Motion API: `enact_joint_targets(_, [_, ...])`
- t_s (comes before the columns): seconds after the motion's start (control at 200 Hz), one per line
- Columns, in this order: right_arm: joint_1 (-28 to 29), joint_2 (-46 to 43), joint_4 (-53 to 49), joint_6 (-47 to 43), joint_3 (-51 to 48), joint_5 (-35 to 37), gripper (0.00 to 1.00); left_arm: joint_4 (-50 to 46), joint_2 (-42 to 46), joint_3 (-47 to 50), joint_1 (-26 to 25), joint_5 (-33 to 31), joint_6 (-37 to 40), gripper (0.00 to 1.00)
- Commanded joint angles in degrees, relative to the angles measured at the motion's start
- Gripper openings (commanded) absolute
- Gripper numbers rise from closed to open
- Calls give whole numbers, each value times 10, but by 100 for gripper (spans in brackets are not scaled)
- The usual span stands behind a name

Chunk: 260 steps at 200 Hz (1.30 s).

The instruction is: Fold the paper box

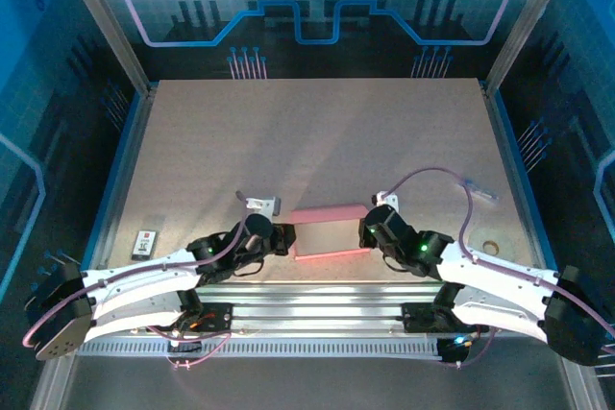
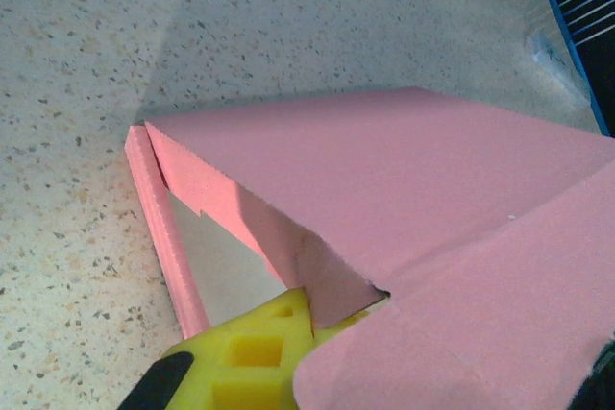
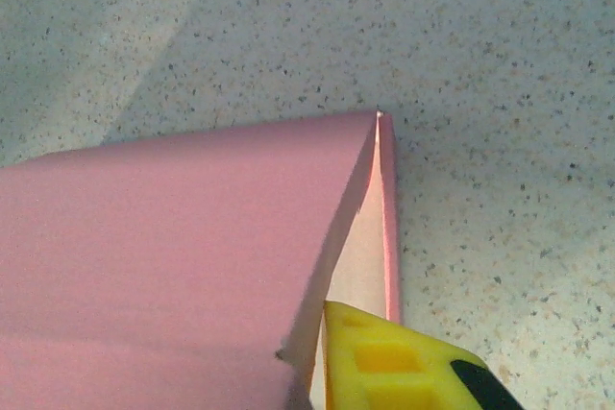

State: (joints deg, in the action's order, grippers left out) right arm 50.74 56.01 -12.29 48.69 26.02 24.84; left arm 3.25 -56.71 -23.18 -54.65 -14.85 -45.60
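Left gripper: jaws closed on the left-end flap of the thin pink cardboard paper box, yellow finger under the flap. Right gripper: pinched on the box's right end, yellow finger inside the fold.

Both arms lie low and angle inward.

Box long axis runs left-right between the grippers, top panel tilted up, whitish inner face showing.

It sits close to the near edge of the speckled beige tabletop; a wide stretch of surface lies beyond it.
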Motion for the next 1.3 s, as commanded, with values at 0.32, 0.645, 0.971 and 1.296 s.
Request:
enact_joint_targets(0.32, [15, -43, -34, 5, -19, -14, 18, -57, 7, 6, -22, -6, -1, 10])
enact_joint_targets(0.645, [7, -51, -49, -13, -19, -46, 27, -79, 6, -19, -25, -7, 10, 17])
enact_joint_targets(0.971, [-6, -94, -101, -32, -19, -71, 45, -125, 18, -44, -25, 12, 24, 29])
enact_joint_targets(1.296, [-10, -184, -236, -77, 44, -75, 53, -230, 157, -56, -25, 91, 82, 36])
